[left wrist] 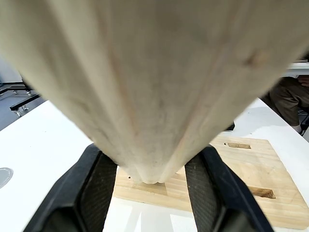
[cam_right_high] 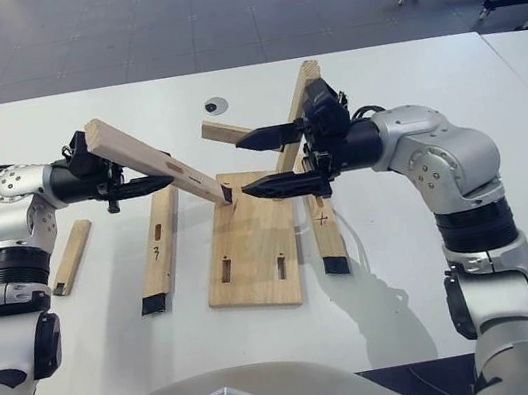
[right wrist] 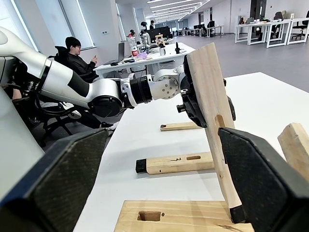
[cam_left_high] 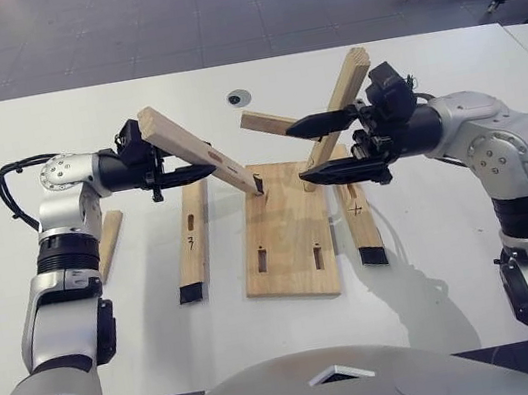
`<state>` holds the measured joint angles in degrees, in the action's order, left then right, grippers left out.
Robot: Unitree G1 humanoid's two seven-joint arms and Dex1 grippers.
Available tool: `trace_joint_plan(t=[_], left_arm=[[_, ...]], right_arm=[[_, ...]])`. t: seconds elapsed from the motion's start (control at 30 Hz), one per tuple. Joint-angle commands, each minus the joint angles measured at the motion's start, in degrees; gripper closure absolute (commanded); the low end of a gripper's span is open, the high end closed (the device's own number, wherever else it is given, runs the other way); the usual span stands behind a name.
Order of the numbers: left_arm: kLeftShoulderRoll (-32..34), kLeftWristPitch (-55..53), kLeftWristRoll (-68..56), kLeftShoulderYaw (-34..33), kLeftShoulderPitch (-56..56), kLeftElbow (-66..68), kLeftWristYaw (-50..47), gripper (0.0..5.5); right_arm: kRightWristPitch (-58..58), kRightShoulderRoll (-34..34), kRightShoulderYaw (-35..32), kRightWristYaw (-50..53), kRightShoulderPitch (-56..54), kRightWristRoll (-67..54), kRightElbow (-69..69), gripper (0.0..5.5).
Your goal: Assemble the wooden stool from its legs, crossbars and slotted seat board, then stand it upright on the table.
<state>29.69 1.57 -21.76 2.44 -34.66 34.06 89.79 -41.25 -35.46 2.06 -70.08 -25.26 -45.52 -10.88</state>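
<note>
From the head, the left gripper [cam_left_high: 194, 172] is clenching its jaws on a pale wooden leg with a dark tip [cam_left_high: 196, 145]. It is holding the leg tilted, the tip meeting the far end of the flat slotted wooden seat board [cam_left_high: 287, 244], which is lying mid-way across the white table [cam_left_high: 456, 256]. The right gripper [cam_left_high: 325, 150] is hanging with its jaws released and spread wide above the board's far right corner. A second pale wooden leg [cam_left_high: 348, 92] is leaning up there, its foot hidden behind the jaws, so contact is hard to judge. Another wooden piece [cam_left_high: 267, 122] is peeking out behind. Two black-tipped legs are lying flat, one to the left of the board [cam_left_high: 193, 240] and one to the right [cam_left_high: 362, 227]. A short wooden bar [cam_left_high: 109, 242] is lying farther left.

At the left wrist, the held leg is looming blurred between two black fingers [left wrist: 96, 188]. Whether its tip is sitting in a slot is unclear.

At the right wrist, two black pads [right wrist: 63, 179] are standing far apart, both cut off at the frame. The held leg's tip is resting on the board beyond them.
</note>
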Motion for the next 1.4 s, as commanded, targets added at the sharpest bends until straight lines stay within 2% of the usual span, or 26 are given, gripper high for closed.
trace_joint_plan(t=[0.03,0.27,0.43,0.6,0.73,0.93,1.17,1.4], left_arm=[[1.68,0.38,3.42,2.28,-0.87,-0.74,0.73,3.47],[4.35,-1.49,5.87,5.96,-0.13,-6.47,0.30,3.47],[8.61,-8.68,5.40,8.06,3.50,-16.27,-0.11,3.47],[10.44,-14.96,1.95,6.06,7.43,-24.12,-3.79,3.47],[11.16,-17.33,-0.09,5.44,10.89,-27.28,-4.94,3.47],[11.27,-18.43,-1.36,5.34,12.39,-27.88,-5.77,3.47],[11.32,-19.60,-0.98,6.70,10.19,-25.16,-5.07,3.47],[9.29,-21.37,0.14,9.48,4.08,-16.15,-3.64,3.47]], right_arm=[[-0.97,-0.10,-0.02,0.59,0.32,-0.44,-1.06,1.31],[-2.35,-0.57,0.10,0.51,0.14,-1.07,-1.86,1.31],[-3.21,-0.63,-0.09,0.80,0.56,-1.44,-2.85,1.31],[-3.28,-0.75,-0.31,1.28,1.44,-1.65,-3.84,1.31],[-3.82,-0.58,-2.72,1.67,-2.09,-3.97,-3.47,1.31],[-1.51,-0.61,-6.53,2.64,-10.42,-4.40,0.17,1.31],[4.67,1.21,-1.54,5.36,-16.07,3.54,-1.77,1.31],[9.99,0.25,0.40,1.39,-25.16,8.88,5.73,1.31]])
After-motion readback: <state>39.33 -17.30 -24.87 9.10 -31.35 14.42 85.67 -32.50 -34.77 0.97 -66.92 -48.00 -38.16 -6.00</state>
